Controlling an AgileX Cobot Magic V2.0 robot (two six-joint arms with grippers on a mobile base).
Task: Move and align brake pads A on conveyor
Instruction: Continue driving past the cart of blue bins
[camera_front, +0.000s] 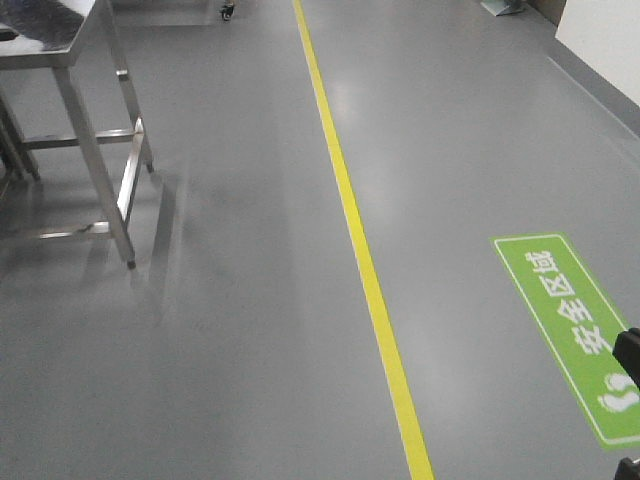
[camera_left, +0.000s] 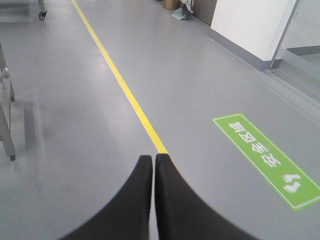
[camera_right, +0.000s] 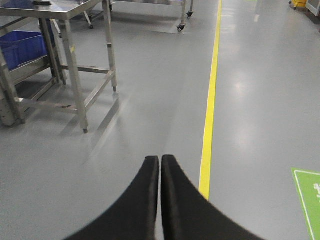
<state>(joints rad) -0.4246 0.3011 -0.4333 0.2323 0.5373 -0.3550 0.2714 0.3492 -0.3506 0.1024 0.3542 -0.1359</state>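
No brake pads and no conveyor show in any view; both are out of view. My left gripper is shut with nothing between its black fingers, hanging over the grey floor by a yellow line. My right gripper is likewise shut and empty, above the floor to the left of the yellow line. In the front view a black part of the right arm pokes in at the right edge.
A steel table on legs stands at the left, also seen as the steel table with a blue bin under it. A green floor sign lies right of the yellow line. A white wall stands at the far right.
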